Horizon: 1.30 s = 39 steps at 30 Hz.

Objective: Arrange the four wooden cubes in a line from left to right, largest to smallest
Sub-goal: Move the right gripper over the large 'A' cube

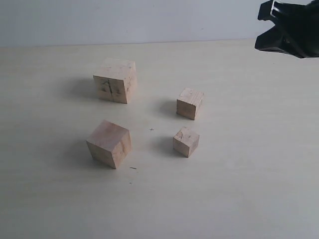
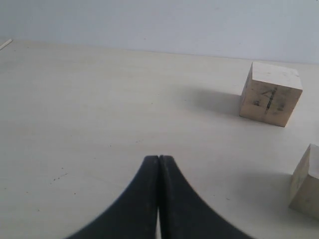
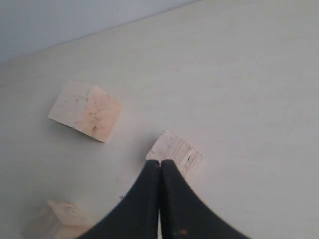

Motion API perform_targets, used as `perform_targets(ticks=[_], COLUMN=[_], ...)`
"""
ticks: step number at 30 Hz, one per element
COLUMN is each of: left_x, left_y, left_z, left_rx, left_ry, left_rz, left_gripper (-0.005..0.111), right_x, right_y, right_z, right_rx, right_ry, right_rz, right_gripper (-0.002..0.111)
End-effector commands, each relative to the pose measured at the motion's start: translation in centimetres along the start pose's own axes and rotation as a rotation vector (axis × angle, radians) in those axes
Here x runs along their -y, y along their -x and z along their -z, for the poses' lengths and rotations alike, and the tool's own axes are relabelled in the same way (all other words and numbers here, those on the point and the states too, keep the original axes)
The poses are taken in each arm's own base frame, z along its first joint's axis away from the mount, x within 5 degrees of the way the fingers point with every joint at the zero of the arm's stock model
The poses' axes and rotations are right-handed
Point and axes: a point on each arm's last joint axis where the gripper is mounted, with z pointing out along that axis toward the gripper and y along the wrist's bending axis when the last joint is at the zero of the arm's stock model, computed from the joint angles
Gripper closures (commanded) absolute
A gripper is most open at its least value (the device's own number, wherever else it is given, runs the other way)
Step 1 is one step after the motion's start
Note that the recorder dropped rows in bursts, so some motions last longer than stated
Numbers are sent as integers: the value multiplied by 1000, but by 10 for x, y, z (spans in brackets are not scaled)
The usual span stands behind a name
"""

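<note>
Jaws together on both arms. Small cube (image 3: 179, 152) ahead of right jaws, apart; largest cube (image 2: 270, 93) well ahead of left jaws, on tabletop (image 2: 99, 99).

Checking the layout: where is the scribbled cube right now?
In the exterior view the scribbled cube sits back left, behind the other big cube and left of a small cube.

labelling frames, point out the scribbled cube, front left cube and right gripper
scribbled cube (image 1: 110, 89), exterior view, its marked front face
front left cube (image 1: 108, 134), exterior view, its top face
right gripper (image 3: 159, 164), right wrist view, where the shut tips meet
</note>
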Motion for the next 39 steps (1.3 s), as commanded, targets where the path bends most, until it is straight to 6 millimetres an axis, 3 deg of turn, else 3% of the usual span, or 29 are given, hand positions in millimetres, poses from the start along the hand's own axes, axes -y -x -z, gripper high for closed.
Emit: perform_targets(ticks=[1, 5, 10, 13, 19, 28, 34, 39], left_x=[0, 0, 0, 0, 0, 0, 0, 0], left_y=[0, 0, 0, 0, 0, 0, 0, 0], left_z=[0, 0, 0, 0, 0, 0, 0, 0], left_rx=[13, 13, 13, 13, 13, 13, 13, 13], left_ry=[-4, -4, -4, -4, -4, -4, -4, -4], left_rz=[-3, -3, -3, -3, -5, -5, -5, -5], left_gripper=[107, 107, 107, 107, 107, 107, 107, 107], right_x=[6, 16, 22, 25, 19, -32, -32, -47], right_y=[12, 20, 29, 36, 46, 43, 29, 7], right_z=[-31, -65, -106, -129, -173, -233, -251, -255], right_rx=[-29, -80, -143, -145, -152, -182, -263, -321], right_ry=[5, -5, 64, 115, 254, 321, 334, 452], right_rz=[62, 27, -101, -197, -206, -68, -67, 225], right_gripper=[108, 96, 66, 58, 58, 58, 58, 58])
